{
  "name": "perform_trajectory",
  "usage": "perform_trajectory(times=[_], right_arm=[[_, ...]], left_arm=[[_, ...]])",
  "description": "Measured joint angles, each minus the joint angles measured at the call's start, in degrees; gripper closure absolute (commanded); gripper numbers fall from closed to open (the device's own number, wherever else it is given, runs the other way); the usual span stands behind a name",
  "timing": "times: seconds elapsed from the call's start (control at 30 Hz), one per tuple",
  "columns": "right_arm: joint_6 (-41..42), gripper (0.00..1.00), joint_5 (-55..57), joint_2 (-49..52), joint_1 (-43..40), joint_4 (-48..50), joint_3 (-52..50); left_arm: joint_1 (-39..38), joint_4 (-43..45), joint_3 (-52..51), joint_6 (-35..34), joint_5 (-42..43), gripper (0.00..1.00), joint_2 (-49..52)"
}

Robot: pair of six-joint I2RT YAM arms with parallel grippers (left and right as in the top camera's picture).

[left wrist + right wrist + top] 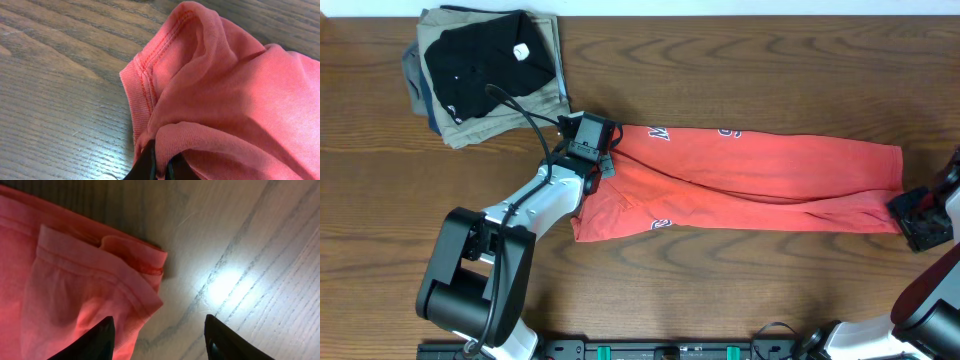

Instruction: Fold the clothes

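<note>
On grained wood table (720, 290), red-orange T-shirt (760, 170), soft knit, long rumpled strip

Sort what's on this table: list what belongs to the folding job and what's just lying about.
Job in hand:
- red-orange T-shirt, laid out long
- left tool, shut on the shirt's fabric
- right tool, open at the shirt's other end

Lying about:
- black folded garment
- khaki garment and blue garment stacked beneath it

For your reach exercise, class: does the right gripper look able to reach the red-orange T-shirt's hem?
Probably yes: the right gripper hangs open at the hem corner of the T-shirt, nothing but table in between.
</note>
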Motion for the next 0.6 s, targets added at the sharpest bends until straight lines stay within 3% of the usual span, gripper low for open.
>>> perform_trajectory(times=[0.6], right_arm=[[-0.1,0.56,-3.0,5.8,0.0,4.7,-0.7]], left_arm=[[0.0,-1.1,0.0,0.0,0.0,0.93,0.0]])
